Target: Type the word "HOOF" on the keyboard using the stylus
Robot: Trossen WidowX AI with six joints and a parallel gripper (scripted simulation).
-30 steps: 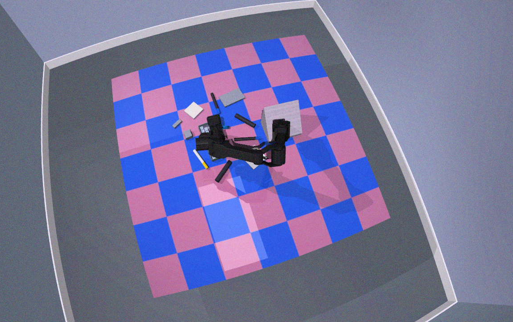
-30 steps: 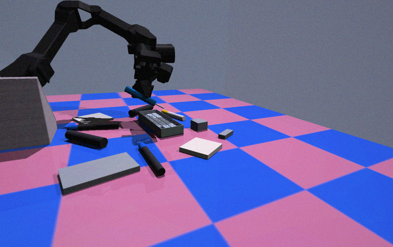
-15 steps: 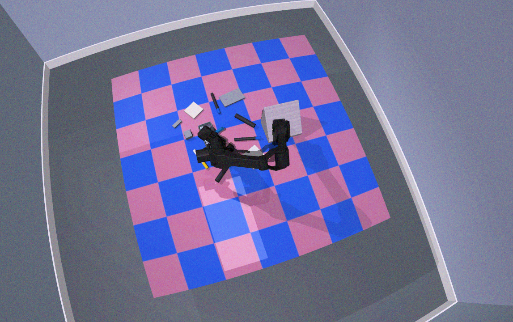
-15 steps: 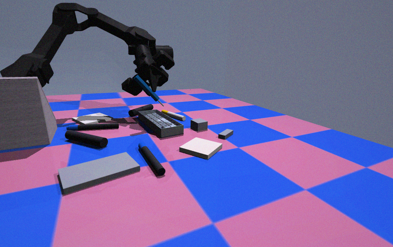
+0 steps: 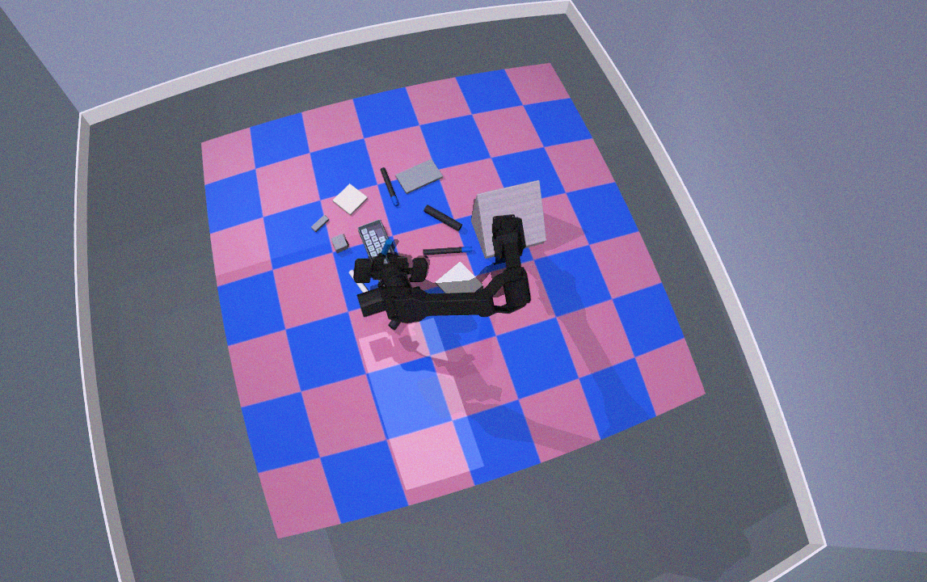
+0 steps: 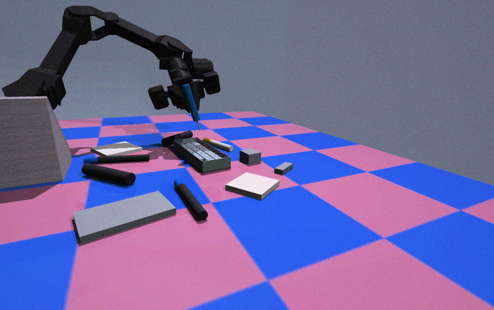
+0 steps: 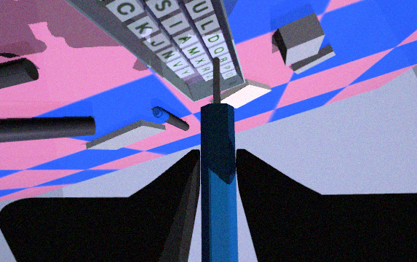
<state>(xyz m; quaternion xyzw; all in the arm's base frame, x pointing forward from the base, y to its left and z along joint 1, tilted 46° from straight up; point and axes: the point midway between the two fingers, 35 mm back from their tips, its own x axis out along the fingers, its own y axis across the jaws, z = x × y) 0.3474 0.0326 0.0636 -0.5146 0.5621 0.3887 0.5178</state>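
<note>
My gripper is shut on the blue stylus. The stylus slants down, its thin tip pointing away from the fingers and hanging above the keyboard, clear of the keys. The keyboard is a grey tray of light keys with green letters; in the top view the arm hides its near end. In the wrist view the tip overlaps the row with D, Q, B and P; the key after P looks like an O, but is small. H and F cannot be made out.
Black pens, a thick black rod, a grey slab and a large grey block lie around. A white-yellow pen, a grey cube, a small bar and a white tile are beside the keyboard.
</note>
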